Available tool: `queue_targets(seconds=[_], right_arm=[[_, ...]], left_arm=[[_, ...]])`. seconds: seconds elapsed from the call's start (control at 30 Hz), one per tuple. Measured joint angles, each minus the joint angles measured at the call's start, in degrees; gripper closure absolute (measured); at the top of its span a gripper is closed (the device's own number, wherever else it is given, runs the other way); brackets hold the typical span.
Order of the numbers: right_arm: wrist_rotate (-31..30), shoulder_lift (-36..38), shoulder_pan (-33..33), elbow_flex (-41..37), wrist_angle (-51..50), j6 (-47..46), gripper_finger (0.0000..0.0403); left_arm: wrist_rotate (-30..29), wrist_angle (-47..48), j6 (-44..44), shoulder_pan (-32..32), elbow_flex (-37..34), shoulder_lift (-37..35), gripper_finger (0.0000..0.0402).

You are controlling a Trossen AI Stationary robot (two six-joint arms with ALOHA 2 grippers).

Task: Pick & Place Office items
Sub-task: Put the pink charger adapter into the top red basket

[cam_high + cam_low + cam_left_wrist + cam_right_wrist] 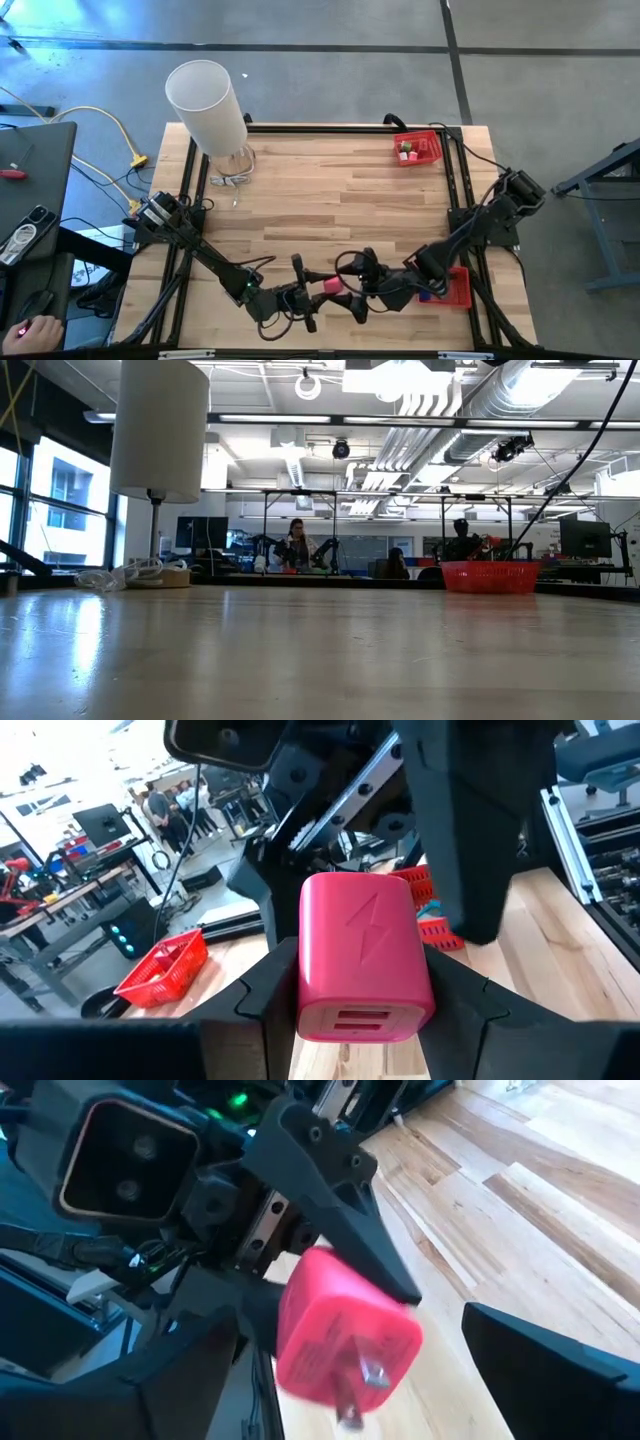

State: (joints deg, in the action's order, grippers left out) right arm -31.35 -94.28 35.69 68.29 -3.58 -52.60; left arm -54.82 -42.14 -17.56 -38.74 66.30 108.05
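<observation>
The office item in play is a pink charger block (pixel 331 285) with a lightning mark and two metal prongs, near the table's near edge. My left gripper (pixel 322 288) is shut on it. My right gripper (pixel 356 291) is open, facing the left one. In the right wrist view its fingers stand on either side of the charger (pixel 340 1335); whether they touch it I cannot tell. Small blue pieces lie in the near right red tray (pixel 458 288). Green and red pieces lie in the far red tray (pixel 418 148). Neither gripper shows in the low view. My left gripper pinches the pink charger's two side faces (pixel 305 970) between its two fingers (pixel 262 995). It comes level from the table's left. The charger's socket end faces the left wrist and its prongs (pixel 365 1380) point toward the right gripper. The charger appears held above the wood.
A tall white cylinder (pixel 208 105) stands at the far left corner beside a coil of clear cord (pixel 232 175). Black rails run along the table's left and right edges. Bare wood lies across the middle of the table (pixel 330 200). People sit in the room beyond.
</observation>
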Motion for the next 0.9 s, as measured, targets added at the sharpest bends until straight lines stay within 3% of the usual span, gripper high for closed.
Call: queue_targets(seconds=[0.43, 0.9], right_arm=[[1.9, 0.0, -1.0, 0.0, 2.3, 1.9, 0.0071], [2.0, 0.0, -1.0, 0.0, 2.1, 3.2, 0.0206]], left_arm=[[0.7, 0.1, -0.2, 0.0, 0.0, 0.0, 0.0254], [0.8, 0.2, -1.2, 0.0, 0.0, 0.0, 0.0254]])
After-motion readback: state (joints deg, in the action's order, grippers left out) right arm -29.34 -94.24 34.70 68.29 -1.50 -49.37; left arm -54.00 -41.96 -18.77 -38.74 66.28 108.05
